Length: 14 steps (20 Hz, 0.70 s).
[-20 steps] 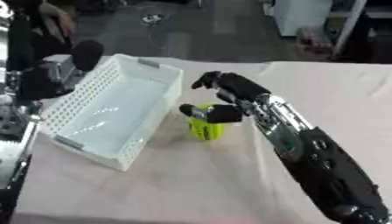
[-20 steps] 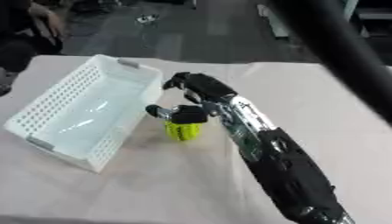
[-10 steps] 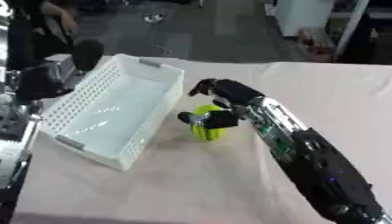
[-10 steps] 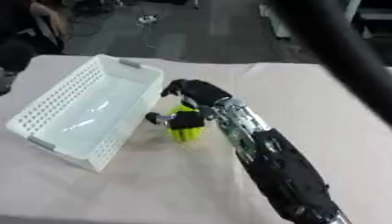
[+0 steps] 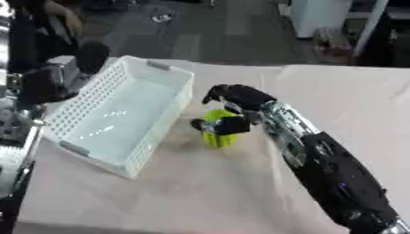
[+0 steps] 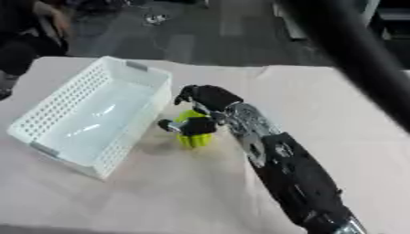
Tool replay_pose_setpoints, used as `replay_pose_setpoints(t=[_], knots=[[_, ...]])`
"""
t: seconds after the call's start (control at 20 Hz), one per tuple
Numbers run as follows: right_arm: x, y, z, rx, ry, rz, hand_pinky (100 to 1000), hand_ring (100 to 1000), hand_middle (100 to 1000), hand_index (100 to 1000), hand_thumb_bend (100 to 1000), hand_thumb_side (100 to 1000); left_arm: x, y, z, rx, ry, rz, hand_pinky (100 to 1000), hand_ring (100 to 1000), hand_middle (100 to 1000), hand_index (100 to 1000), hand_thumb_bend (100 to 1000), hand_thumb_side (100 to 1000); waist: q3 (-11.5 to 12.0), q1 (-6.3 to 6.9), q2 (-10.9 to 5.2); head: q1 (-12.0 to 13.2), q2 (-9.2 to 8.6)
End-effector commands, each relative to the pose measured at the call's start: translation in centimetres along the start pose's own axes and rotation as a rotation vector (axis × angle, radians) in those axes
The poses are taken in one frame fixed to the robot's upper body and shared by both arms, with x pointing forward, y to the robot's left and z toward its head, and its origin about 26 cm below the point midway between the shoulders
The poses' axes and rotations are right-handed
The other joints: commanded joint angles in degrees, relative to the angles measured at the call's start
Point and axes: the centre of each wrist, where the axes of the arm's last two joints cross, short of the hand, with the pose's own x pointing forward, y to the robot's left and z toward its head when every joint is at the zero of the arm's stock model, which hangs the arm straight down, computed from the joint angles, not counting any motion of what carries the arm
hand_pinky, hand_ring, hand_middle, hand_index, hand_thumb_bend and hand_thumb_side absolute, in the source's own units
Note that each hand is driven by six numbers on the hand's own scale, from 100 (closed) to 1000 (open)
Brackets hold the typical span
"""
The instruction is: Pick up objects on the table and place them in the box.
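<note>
A small yellow-green ribbed object [image 5: 218,135] stands on the beige table just right of the white perforated box [image 5: 120,121]. My right hand [image 5: 232,107] reaches in from the lower right and its fingers curl over the object's top while the thumb lies across its near side. The object still touches the table. The box holds nothing that I can see. My left hand shows only in the left eye view.
The table's beige cloth [image 5: 200,192] spreads in front of and to the right of the box. Dark robot parts [image 5: 36,84] stand at the left edge, close to the box's far corner. Beyond the table lies a dark floor with furniture.
My right hand has come down and closed its fingers over the yellow-green object. The object sits no nearer the box than a second ago.
</note>
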Motion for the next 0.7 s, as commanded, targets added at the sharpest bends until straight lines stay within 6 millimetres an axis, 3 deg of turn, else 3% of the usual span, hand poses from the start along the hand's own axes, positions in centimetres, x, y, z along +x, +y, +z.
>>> replay_pose_setpoints(t=[0.05,0.7], knots=[[-0.4,-1.1,-0.3,-0.032,0.013,0.015,743,813,833,851,502,1000,0.5,0.2,-0.8,0.006,-0.037,0.006,626,560,747,716,587,704,0.2,0.06,-0.42,-0.6,-0.96],[-1.3,1.4,0.0,0.023,0.020,-0.040,733,813,854,870,527,982,0.7,0.1,-1.2,0.012,-0.050,0.013,627,562,747,716,586,703,0.6,-0.11,-0.10,-0.9,-1.15]])
